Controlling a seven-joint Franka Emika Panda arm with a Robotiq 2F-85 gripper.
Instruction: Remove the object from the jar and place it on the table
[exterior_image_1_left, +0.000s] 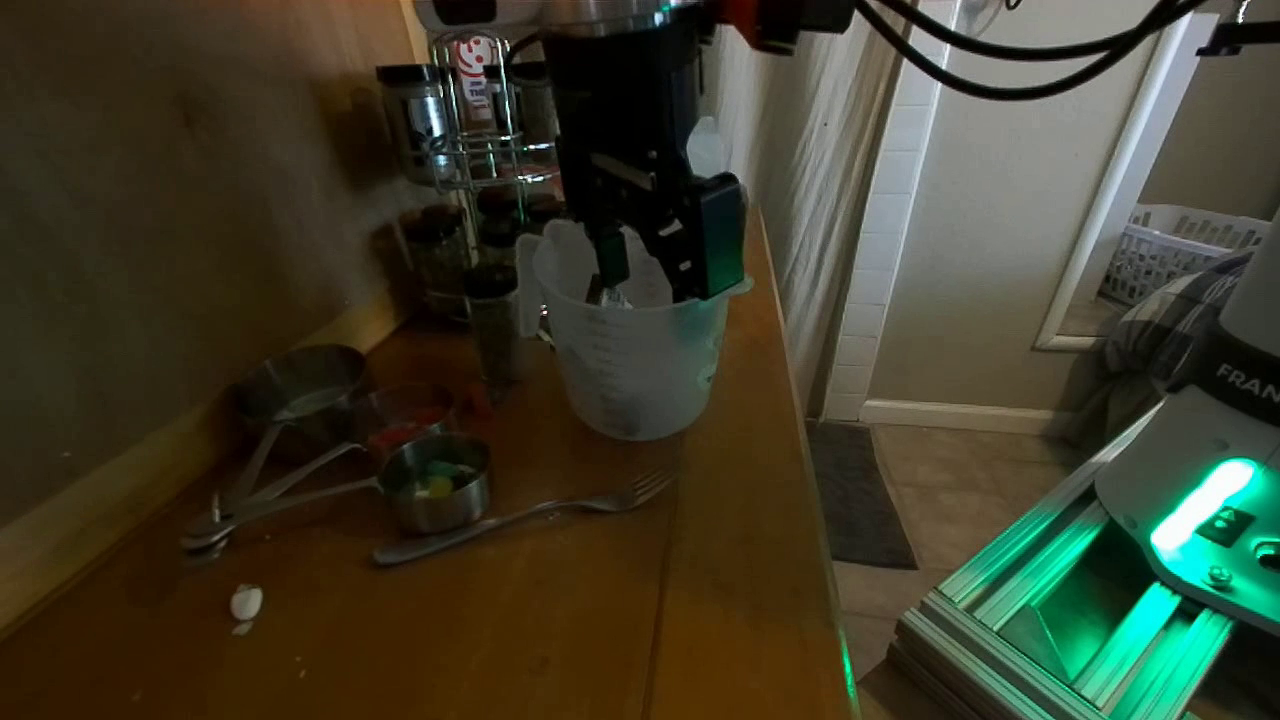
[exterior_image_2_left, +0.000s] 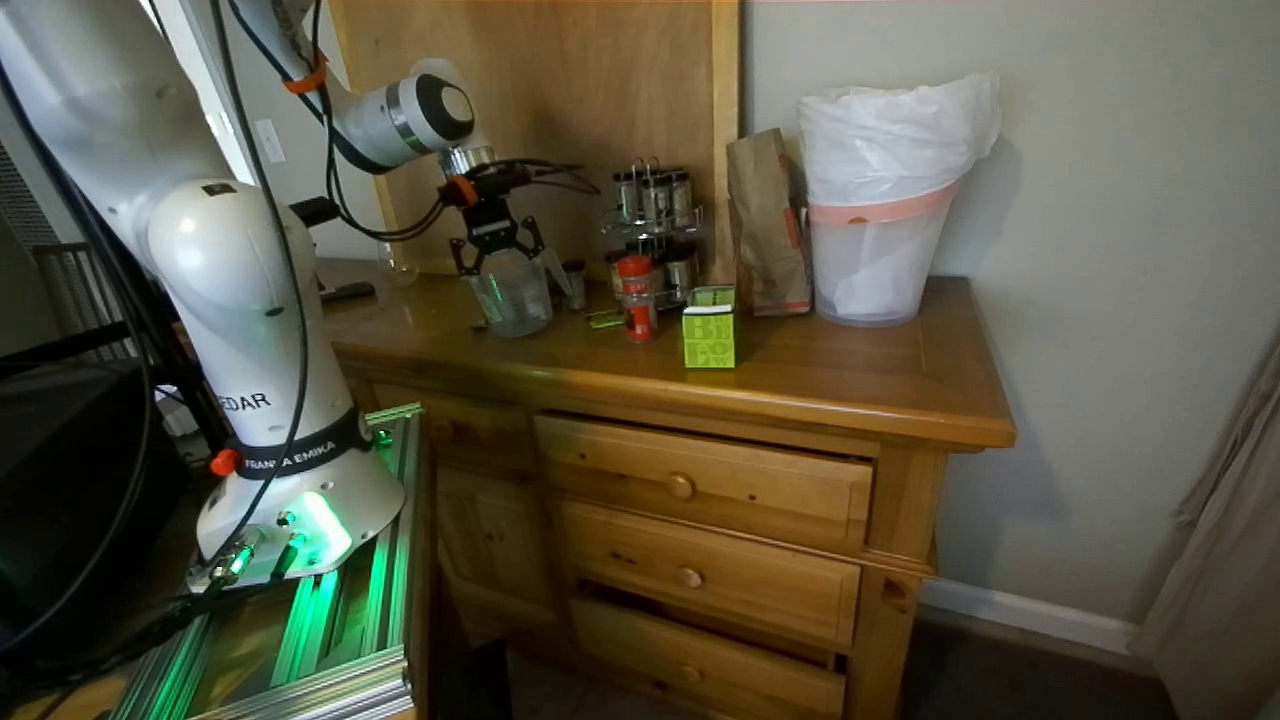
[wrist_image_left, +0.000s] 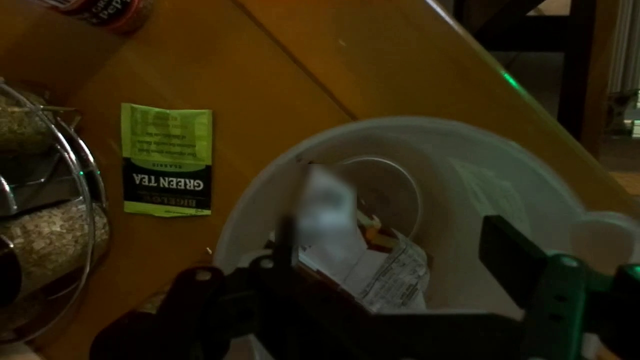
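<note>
Beneath the gripper, its jaws spread wide and holding nothing, stands the jar with a printed wrapper inside.

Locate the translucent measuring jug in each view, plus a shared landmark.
In an exterior view: measuring jug near centre, wire spice rack at its upper left.
In an exterior view: measuring jug in upper half, left of centre, wire spice rack to its right.
Wrist view: measuring jug at lower right, wire spice rack at left edge.
Shared landmark: the wire spice rack.
</note>
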